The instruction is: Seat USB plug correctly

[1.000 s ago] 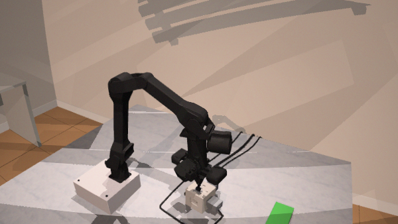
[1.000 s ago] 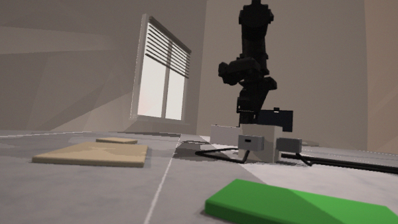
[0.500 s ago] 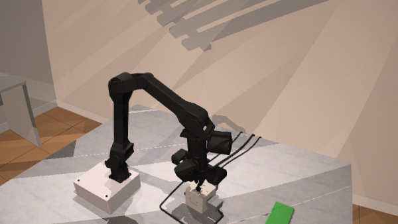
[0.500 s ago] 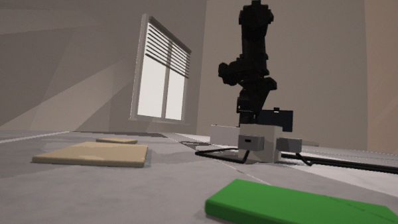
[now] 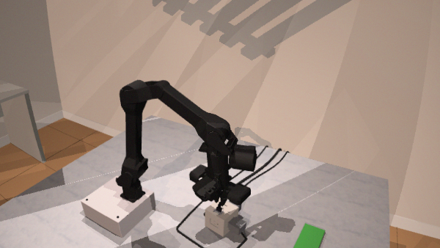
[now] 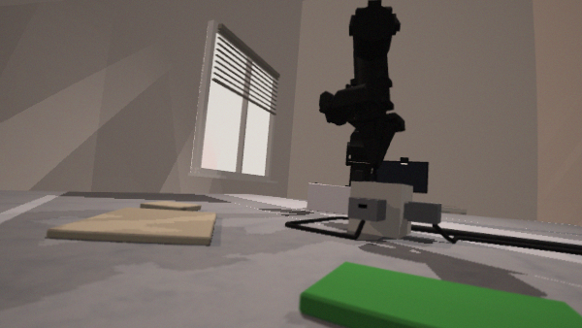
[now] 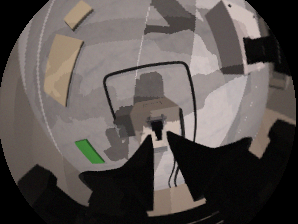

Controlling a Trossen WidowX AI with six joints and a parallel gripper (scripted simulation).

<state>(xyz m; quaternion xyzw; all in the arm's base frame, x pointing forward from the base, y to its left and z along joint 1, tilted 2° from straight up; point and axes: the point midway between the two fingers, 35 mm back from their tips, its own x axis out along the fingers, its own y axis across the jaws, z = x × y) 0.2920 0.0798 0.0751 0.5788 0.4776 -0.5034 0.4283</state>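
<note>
The power cube (image 5: 215,221) (image 6: 394,196) (image 7: 141,116) is a beige block standing on the table. The small dark USB plug (image 5: 218,209) (image 7: 158,128) stands at the socket on its top. How deep it sits and which way round it is cannot be made out. My gripper (image 7: 158,135) points down over the cube. Its fingers are a little apart, with a narrow gap between the tips. In the wrist view the plug shows at this gap, with the tips close to it and no clear grip on it. In the exterior view the fingertips are hidden.
Grey blocks (image 5: 237,223) (image 6: 367,210) (image 7: 124,125) stick out from the cube's sides. A black cable (image 5: 191,239) (image 6: 315,232) (image 7: 142,65) loops around it. A green slab (image 5: 309,235) (image 6: 432,298) (image 7: 90,151) and a tan board (image 6: 141,224) (image 7: 61,69) lie on the table.
</note>
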